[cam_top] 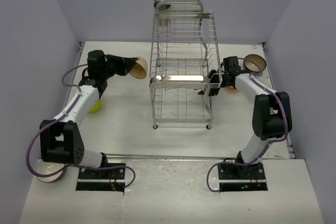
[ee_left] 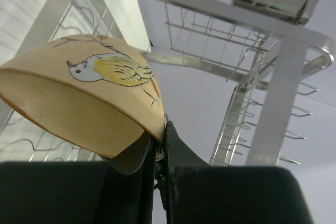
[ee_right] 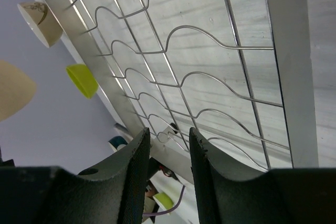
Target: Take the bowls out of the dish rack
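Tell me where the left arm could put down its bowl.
Widest bare table is in front of the dish rack, toward the near edge. A smaller patch lies between the rack's left side and the lime bowl. Crowded: right of the rack, where the right pincer and a brown bowl sit.

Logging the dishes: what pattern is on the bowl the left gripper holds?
A yellow-and-white bird drawn on a tan bowl, clearest in the left wrist view.
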Motion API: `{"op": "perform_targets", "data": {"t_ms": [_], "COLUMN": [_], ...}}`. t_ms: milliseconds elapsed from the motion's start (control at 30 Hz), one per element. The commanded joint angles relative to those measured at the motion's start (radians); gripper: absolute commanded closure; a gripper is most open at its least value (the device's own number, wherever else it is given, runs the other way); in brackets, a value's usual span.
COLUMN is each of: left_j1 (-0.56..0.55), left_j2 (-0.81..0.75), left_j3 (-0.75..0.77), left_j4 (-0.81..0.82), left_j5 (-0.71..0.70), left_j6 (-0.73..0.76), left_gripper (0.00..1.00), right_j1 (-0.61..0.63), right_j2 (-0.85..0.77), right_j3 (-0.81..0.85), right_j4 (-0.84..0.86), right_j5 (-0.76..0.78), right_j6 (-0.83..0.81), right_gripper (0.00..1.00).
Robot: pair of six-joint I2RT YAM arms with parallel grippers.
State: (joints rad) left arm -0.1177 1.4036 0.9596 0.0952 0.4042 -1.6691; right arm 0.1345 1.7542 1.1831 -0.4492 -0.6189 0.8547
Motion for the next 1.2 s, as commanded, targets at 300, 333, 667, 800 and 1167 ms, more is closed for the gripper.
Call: {"op": "perform_targets", "data": {"t_ms": [300,333,667,800,1167], "left_j1": [0.150,0.151,0.161,0.159,0.156], "left_j2": [0.178,0.187,0.313,0.368,0.420], "left_j3": [0.502,0.517,0.772,0.867,0.880], "left_j4": [-0.624,-0.667,-0.943,-1.051,-1.180], "left_j5": [0.003,-0.004,-0.145,-0.185,-0.309], "left_j6": [0.578,0.598,0.844,0.919,1.062], "left_gripper": [1.00,1.00,1.00,1.00,1.00], "right_j1": [-0.003,-0.003,-0.003,-0.003,-0.003], "right_j2": [-0.102,-0.108,-0.153,-0.150,-0.154], "right_j3": [0.013,0.015,0.003,-0.007,-0.016], "right_j4": [-0.078,-0.091,-0.138,-0.138,-0.123], "right_j5": [0.022,0.025,0.062,0.064,0.067], "right_j6": [-0.065,-0.071,-0.123,-0.120,-0.098], "right_gripper": [0.63,0.63,0.63,0.63,0.63]}}
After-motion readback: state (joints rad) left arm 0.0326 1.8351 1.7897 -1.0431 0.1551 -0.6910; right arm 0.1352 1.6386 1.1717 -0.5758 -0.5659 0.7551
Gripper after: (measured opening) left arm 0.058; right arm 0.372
